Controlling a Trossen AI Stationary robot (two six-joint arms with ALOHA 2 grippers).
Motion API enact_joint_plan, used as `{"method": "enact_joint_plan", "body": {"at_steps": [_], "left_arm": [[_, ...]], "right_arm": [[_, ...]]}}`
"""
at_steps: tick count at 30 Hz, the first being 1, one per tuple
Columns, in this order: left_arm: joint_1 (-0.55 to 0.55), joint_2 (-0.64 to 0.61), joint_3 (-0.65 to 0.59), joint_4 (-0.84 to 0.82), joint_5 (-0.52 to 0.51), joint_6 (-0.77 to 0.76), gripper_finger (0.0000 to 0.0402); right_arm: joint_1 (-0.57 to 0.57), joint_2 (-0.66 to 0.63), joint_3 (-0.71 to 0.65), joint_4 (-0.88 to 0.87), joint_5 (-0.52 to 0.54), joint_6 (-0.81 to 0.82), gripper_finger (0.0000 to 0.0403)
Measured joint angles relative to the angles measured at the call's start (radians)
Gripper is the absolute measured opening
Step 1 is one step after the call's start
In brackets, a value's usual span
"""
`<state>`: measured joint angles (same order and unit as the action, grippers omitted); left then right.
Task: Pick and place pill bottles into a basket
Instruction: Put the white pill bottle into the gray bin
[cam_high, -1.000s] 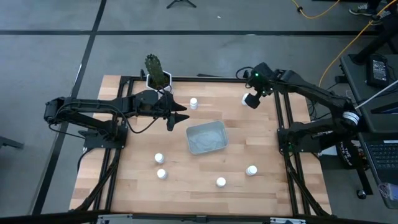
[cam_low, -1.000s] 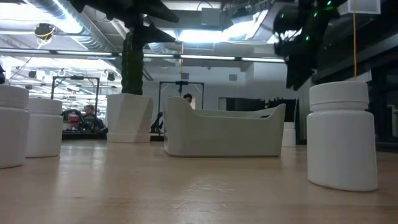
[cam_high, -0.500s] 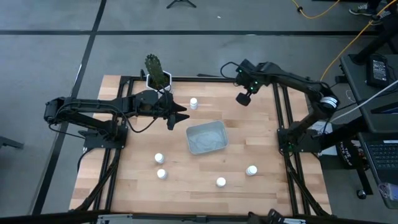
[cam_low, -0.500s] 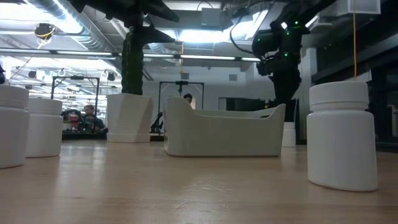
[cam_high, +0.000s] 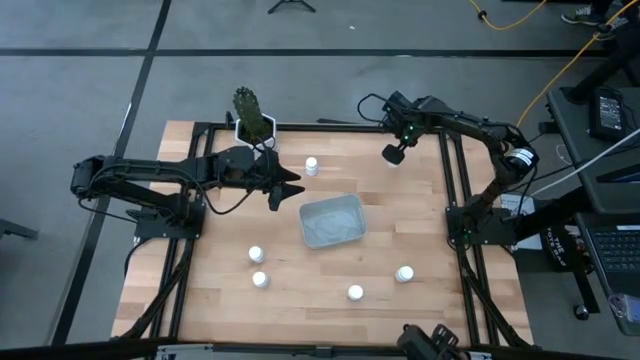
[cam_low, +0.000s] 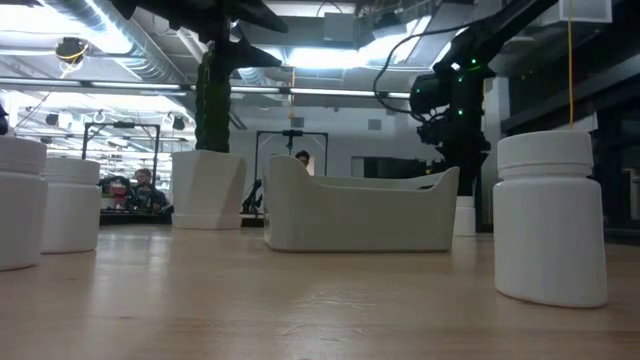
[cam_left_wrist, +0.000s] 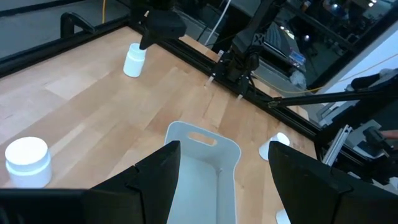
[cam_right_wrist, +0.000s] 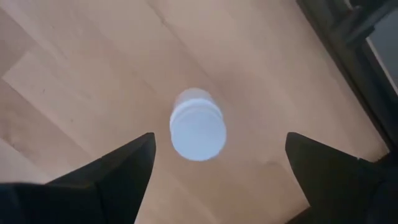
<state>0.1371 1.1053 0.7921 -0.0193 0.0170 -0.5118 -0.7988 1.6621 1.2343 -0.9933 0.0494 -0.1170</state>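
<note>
My right gripper (cam_high: 392, 154) hangs open over a white pill bottle (cam_right_wrist: 198, 124) that stands upright near the table's far right. Its two fingers (cam_right_wrist: 118, 168) stand on either side of the bottle, above it and apart from it. The left wrist view also shows this bottle (cam_left_wrist: 135, 60) with the right gripper (cam_left_wrist: 160, 28) over it. The pale blue-grey basket (cam_high: 332, 221) stands mid-table. My left gripper (cam_high: 287, 186) is open and empty, left of the basket. Other bottles stand at the far middle (cam_high: 312, 165), near left (cam_high: 256, 255) (cam_high: 261, 279) and near right (cam_high: 355, 292) (cam_high: 404, 273).
A white hexagonal pot with a cactus (cam_high: 252, 122) stands at the table's far edge behind my left gripper. A black frame rail (cam_high: 452, 200) runs along the table's right side close to my right arm. Bare wood lies around the basket.
My right gripper has come down over the far-right bottle, tipping to point downward. My left arm has kept still. No bottle has moved.
</note>
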Motion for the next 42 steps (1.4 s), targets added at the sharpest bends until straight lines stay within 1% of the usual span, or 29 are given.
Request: {"method": "enact_joint_plan", "body": {"at_steps": [5,16,23,26,29,32,35,38,39,42], "left_arm": [[0.001,0.000,0.000,0.000,-0.001,0.000,0.0237],[0.001,0.000,0.000,0.000,-0.003,-0.001,0.0237],[0.001,0.000,0.000,0.000,-0.003,0.000,0.0237],[0.001,0.000,0.000,0.000,-0.003,0.001,0.0237],[0.002,0.000,0.000,0.000,-0.003,0.014,0.0237],[0.002,0.000,0.000,0.000,-0.003,0.019,0.0237],[0.002,0.000,0.000,0.000,-0.003,0.020,0.0237],[0.002,0.000,0.000,0.000,-0.005,0.020,0.0237],[0.002,0.000,0.000,0.000,-0.008,0.020,0.0237],[0.002,0.000,0.000,0.000,-0.011,0.021,0.0237]], "right_arm": [[0.000,0.043,0.000,0.012,-0.025,-0.001,0.0359],[0.000,0.132,0.000,0.043,-0.028,-0.002,0.0359],[0.000,0.137,-0.031,0.048,-0.028,0.005,0.0359],[0.000,0.137,-0.031,0.039,-0.028,0.008,0.0351],[0.001,0.137,-0.030,0.039,-0.028,0.008,0.0328],[0.001,0.137,-0.030,0.040,-0.028,0.009,0.0291],[0.001,0.137,-0.030,0.039,-0.027,0.020,0.0239],[0.001,0.136,-0.030,0.039,-0.027,0.027,0.0176],[0.001,0.135,-0.029,0.039,-0.027,0.026,0.0163],[0.004,0.135,-0.026,0.029,-0.035,0.010,0.0163]]}}
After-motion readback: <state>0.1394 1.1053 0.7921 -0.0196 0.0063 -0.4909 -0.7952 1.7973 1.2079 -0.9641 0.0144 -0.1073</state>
